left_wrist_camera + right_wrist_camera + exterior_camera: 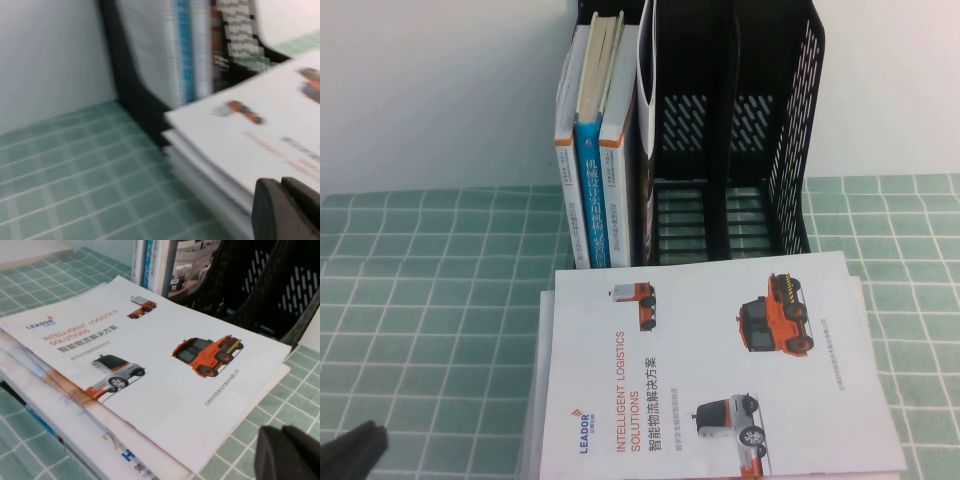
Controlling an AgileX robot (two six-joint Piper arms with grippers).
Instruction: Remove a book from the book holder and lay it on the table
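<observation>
The left end effector (355, 445) sat high above the near left corner of the surface (440, 300), clear of the pile; in its own wrist view its dark tips (285, 207) appeared pressed together with nothing between them, just beside the stack's near edge. The right end effector (287, 452) showed only in its wrist view, as a dark mass near the book's corner; whether it was wide or narrow I cannot tell, and it held nothing visible. Both seemed drawn back, judging by their distance from the cover, probably to leave the laid book undisturbed.

The book (720, 370) lay flat, white cover up, on top of a stack of other brochures (65, 405) on the surface, just in front of the book holder (760, 150). Resting square on the pile kept it level, so the task looked essentially complete.

Its cover read "LEADOR" in dark blue and "INTELLIGENT LOGISTICS SOLUTIONS" in orange, with a line of Chinese characters beneath and three orange vehicles pictured.

The holder stood at the far side, its right compartments empty. At its left stood the thick books (595, 150), upright so their spines faced out; the blue spine carried Chinese text too small to read surely. A thin brochure (192, 265) leaned beside them.
</observation>
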